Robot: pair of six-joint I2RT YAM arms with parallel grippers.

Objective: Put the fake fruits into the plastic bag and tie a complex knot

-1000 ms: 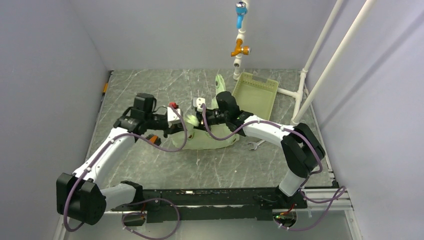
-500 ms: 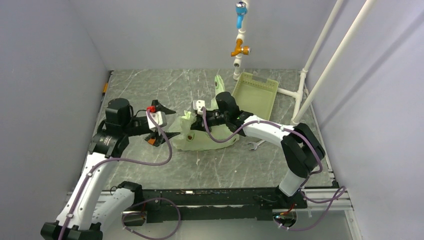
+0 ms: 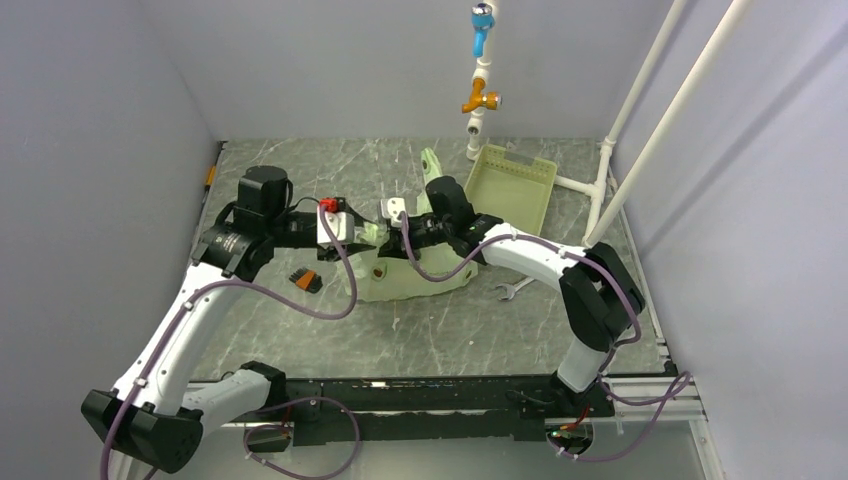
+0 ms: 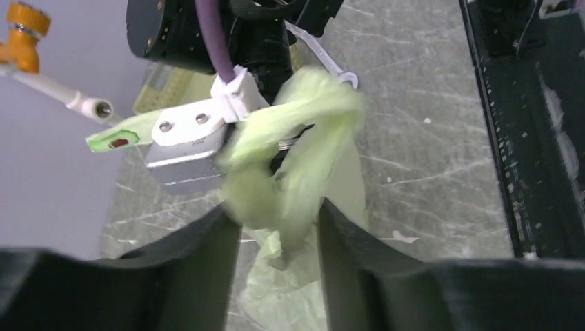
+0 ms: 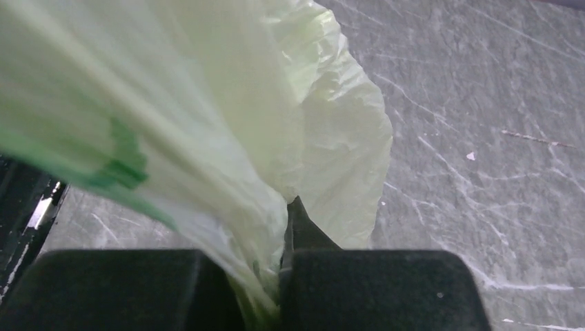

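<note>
Left wrist: left gripper point(image 4: 273, 211) wide around twisted plastic bag point(image 4: 303, 114); right wrist alone: right gripper point(image 5: 273, 265) tight on film

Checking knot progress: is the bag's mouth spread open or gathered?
Gathered: the plastic bag is bunched into a twisted strand, pinched in the right claw, inside the open left claw.

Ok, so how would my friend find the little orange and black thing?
Look at the grey marbled table and find the pale green plastic bag in its middle. Just left of the bag, lying alone on the stone, is the small block. It is the only orange-and-black thing there; the wrench on the bag's other side is plain silver.
</note>
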